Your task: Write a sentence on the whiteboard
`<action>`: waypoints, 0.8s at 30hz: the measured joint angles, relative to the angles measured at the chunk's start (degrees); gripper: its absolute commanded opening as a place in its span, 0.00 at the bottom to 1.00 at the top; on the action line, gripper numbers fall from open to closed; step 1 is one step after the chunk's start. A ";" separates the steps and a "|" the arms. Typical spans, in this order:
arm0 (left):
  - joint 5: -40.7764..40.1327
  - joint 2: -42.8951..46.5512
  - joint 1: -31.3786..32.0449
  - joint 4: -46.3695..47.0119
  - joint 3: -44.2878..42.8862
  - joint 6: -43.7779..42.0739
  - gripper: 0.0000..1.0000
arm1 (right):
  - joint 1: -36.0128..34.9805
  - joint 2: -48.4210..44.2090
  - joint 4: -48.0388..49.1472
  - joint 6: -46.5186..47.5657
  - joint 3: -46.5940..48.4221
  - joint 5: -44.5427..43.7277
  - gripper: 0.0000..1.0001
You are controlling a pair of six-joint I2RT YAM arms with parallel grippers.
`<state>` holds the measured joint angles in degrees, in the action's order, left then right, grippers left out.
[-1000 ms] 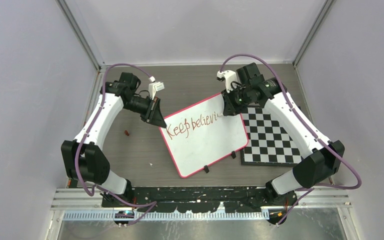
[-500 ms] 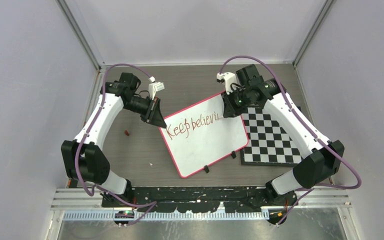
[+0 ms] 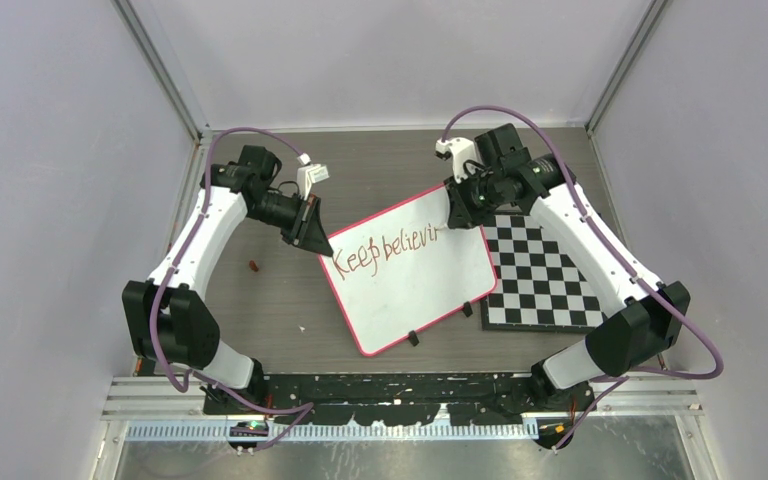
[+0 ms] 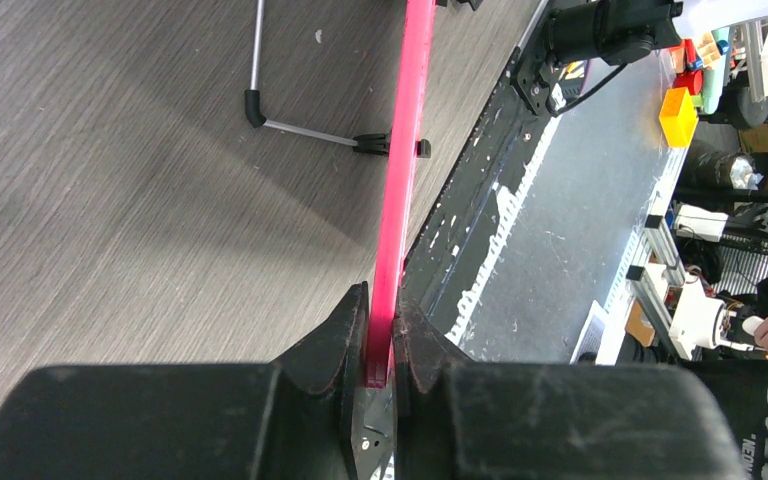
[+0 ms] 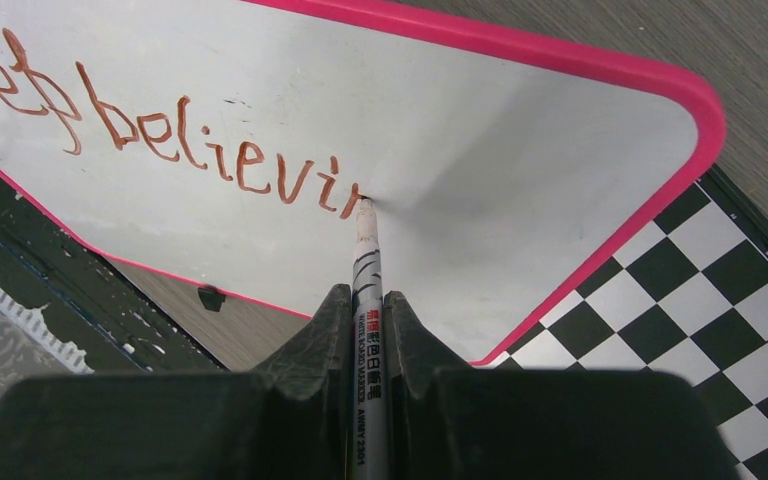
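Whiteboard [image 3: 410, 295] sits at mid-table [image 3: 380, 160], turned at a slant, with its right corner reaching over the edge of the checkered board [image 3: 545, 280]. The left fingers [image 4: 355, 335] are pinched on its pink rim at the far-left corner, which we take to be steadying it. The right fingers [image 5: 340, 320] are pressed onto a marker [image 5: 367, 255] whose tip meets the white surface at the end of the sentence [image 5: 210, 150].

We read the writing as "Keep believi" plus one fresh stroke, so we judge the step in hand to be the "n" of a longer word, with the sentence unfinished. The next move calls for a short arch and downstroke with even pressure, then one more letter. The bare white towards the right rim looks ample for that. Any further words would likely need a second line lower down, so the marker must lift cleanly before it shifts.

From above, the right wrist covers part of the marker but not the last letters. The left wrist view shows the whiteboard only edge-on, so no writing is visible there. Whether the tip truly presses or merely grazes we cannot tell. A small red bit [image 3: 253, 266] left of the whiteboard is too small to identify.
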<state>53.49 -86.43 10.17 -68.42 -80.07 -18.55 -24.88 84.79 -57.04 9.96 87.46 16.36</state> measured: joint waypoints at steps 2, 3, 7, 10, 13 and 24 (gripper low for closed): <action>0.02 0.00 0.00 0.00 0.09 0.00 0.00 | 0.44 0.00 0.00 0.02 0.00 -0.11 0.00; 0.02 0.00 0.00 0.00 0.15 0.00 0.00 | 0.66 0.00 0.00 0.02 0.00 -0.22 0.00; 0.02 0.00 0.00 0.00 0.20 0.00 0.00 | 1.03 -0.02 -0.02 0.00 0.00 -0.39 0.00; 0.02 0.00 0.00 0.00 0.20 0.02 0.00 | 1.03 -0.04 0.00 0.00 -0.11 -0.42 0.00; 0.02 0.00 0.00 0.00 0.20 0.02 0.00 | 1.03 -0.31 0.02 0.00 -0.74 -0.42 0.00; 0.02 0.00 0.00 -0.02 0.20 0.00 0.00 | 1.03 -0.92 -0.39 0.04 -2.05 0.04 0.00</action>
<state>53.52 -86.43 10.17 -68.45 -79.88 -18.55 -23.86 83.88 -57.43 10.00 85.41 16.40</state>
